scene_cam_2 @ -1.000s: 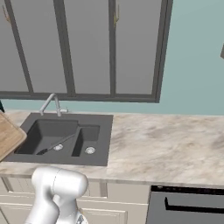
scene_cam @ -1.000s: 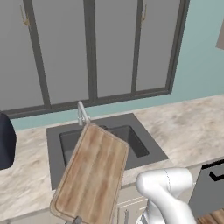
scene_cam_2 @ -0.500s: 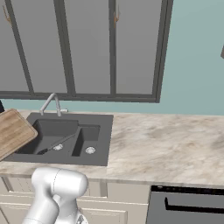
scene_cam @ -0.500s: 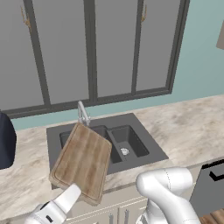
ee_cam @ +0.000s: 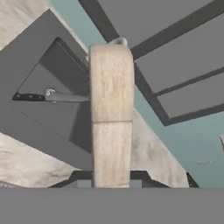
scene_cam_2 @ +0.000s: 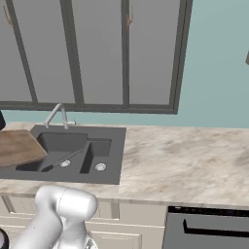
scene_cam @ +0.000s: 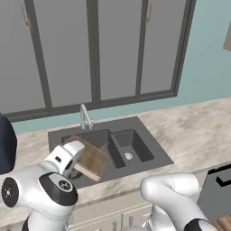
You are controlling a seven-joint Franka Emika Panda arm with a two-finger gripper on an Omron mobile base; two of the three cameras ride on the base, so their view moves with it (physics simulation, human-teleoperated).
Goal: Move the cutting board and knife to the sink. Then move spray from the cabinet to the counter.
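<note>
Now the hand point(ee_cam: 111, 186) is pinching the board point(scene_cam: 90, 159) by its edge and holding it tilted over the big side of the sink point(scene_cam: 149, 155), and the board looks stiff, heavy and smooth, so it could slip.

Grey panelled cabinet doors point(scene_cam: 113, 49) on a teal wall point(scene_cam_2: 216, 73).

Since a second ago the arm has carried the cutting board point(scene_cam: 91, 161) from above the tabletop's front edge down and back, so it now hangs tilted over the sink's point(scene_cam: 144, 159) large basin.
</note>
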